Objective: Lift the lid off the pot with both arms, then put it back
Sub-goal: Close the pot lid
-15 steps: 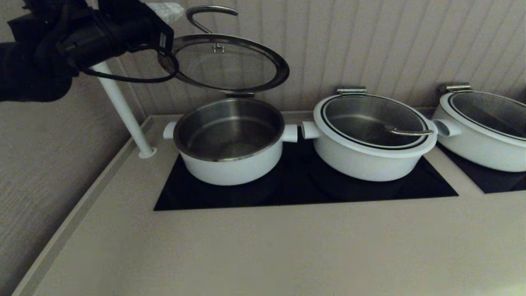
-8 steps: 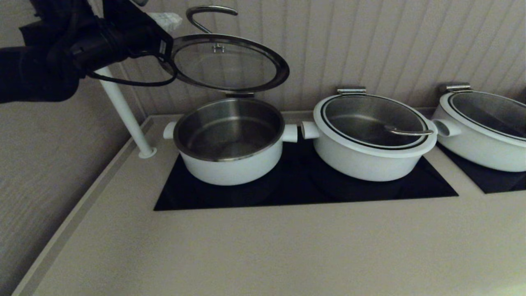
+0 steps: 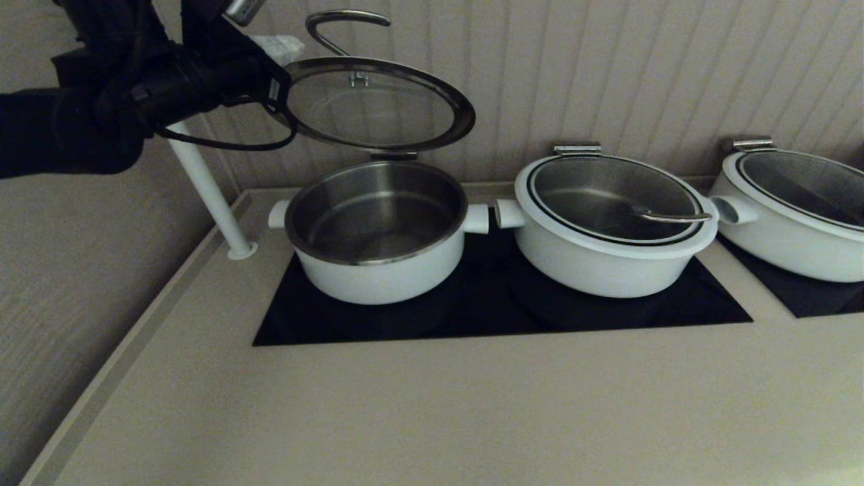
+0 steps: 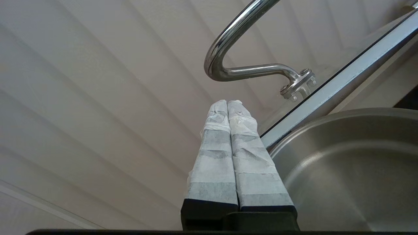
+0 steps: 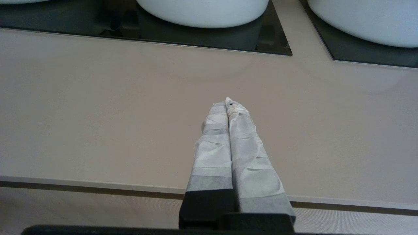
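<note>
Lid (image 3: 378, 104) tipped up on its rear hinge above the open pot (image 3: 378, 233), front edge raised, steel loop handle (image 4: 235, 49) pointing toward the ribbed wall. Left gripper (image 4: 227, 103) high beside the lid's rim, jaws pressed together on nothing, tips just short of the handle and not touching it. Right gripper (image 5: 227, 101) low over the bare worktop (image 5: 98, 107) in front of the black hob (image 5: 147, 34), jaws likewise pressed together and empty.

Left arm (image 3: 101, 101): bulky, black, with a looping black cable. Both grippers, left (image 4: 227, 103) and right (image 5: 227, 101), have black bases and fingers wrapped in pale grey-white tape.
</note>
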Controlling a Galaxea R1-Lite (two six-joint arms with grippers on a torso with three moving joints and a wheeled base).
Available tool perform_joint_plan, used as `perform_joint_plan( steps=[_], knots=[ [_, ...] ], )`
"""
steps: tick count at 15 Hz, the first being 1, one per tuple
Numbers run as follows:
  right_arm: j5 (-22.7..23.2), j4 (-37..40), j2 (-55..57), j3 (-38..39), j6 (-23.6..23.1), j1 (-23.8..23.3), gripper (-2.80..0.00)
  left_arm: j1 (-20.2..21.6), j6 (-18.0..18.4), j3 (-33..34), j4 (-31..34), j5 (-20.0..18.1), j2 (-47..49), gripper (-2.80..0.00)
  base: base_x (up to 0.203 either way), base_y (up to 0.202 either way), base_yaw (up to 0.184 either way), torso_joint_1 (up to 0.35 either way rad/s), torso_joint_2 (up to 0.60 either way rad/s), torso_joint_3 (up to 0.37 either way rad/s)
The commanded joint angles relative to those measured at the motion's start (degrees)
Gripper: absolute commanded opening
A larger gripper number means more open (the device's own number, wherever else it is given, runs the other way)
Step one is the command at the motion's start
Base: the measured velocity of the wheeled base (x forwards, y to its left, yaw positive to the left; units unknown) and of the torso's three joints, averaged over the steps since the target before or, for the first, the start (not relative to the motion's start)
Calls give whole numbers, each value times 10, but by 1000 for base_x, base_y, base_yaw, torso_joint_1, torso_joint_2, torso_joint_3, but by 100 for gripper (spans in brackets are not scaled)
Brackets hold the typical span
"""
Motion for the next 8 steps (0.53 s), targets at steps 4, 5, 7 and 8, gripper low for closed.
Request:
perform_joint_plan(
  steps=[4,5,7,8],
  knots=[
    [0,0,1,0,0,0,-280,0,2,28,-4,-1,-14,-280,0,0,0,0,0,0],
    [0,0,1,0,0,0,-280,0,2,33,-5,-1,-17,-280,0,0,0,0,0,0],
    [0,0,1,0,0,0,-280,0,3,34,-5,-1,-20,-280,0,0,0,0,0,0],
    [0,0,1,0,0,0,-280,0,2,34,-5,-1,-20,-280,0,0,0,0,0,0]
  ],
)
